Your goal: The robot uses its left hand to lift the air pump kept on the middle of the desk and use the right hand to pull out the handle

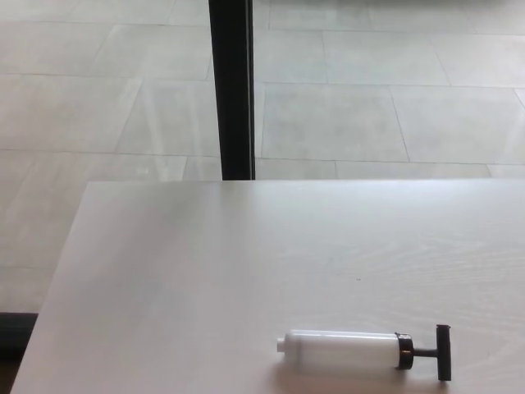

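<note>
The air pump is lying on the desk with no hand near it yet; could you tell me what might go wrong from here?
1. The air pump lies on its side, a round body that could roll away when the left hand touches it.
2. It sits around the middle of the desk, so a nudge might push it away.
3. Its black handle is thin, easy to miss.

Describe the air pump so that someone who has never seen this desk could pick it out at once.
Start from the pale wooden desk that fills the lower part of the head view, and look at the bottom of the view, right of centre. The air pump lies there on its side, a white cylinder with a small nozzle pointing left. Its black T-shaped handle at the right end marks it out; nothing else lies on the desk.
</note>
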